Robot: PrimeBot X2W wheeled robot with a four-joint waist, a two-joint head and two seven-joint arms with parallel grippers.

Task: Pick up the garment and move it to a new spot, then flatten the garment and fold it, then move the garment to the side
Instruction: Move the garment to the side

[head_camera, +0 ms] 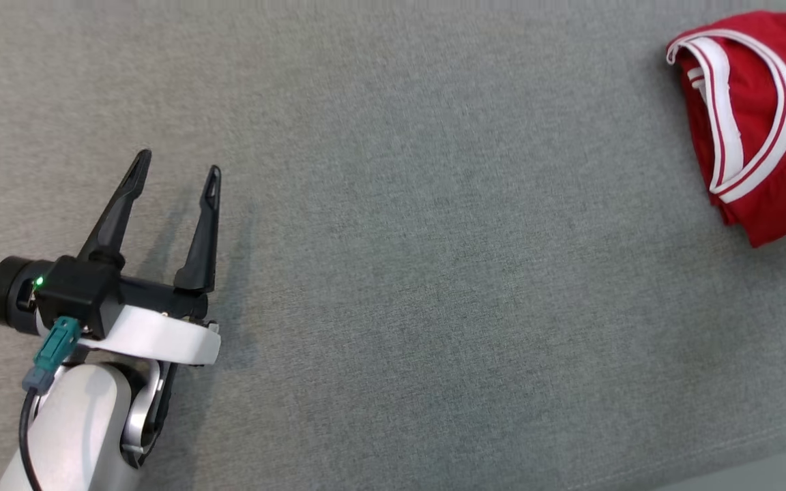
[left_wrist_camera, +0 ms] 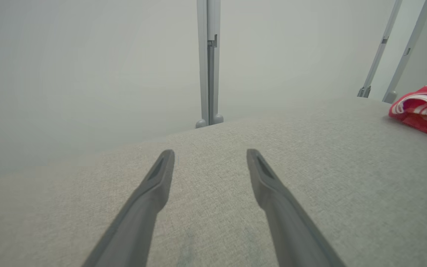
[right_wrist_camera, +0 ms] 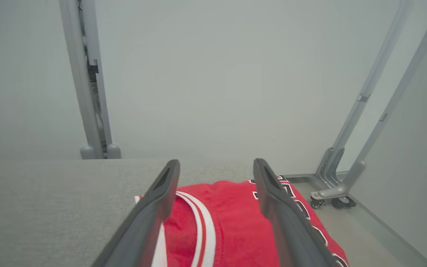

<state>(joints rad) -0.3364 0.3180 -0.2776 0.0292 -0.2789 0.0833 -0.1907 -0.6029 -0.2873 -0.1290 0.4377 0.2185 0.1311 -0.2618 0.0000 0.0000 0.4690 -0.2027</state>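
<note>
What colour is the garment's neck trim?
White trim with a thin red stripe on the red garment; clearest in head view.

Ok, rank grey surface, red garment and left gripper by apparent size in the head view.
1. grey surface, by far.
2. red garment, partly cut off by the frame edge.
3. left gripper; it sits nearer the camera, so second and third are unsure.
</note>
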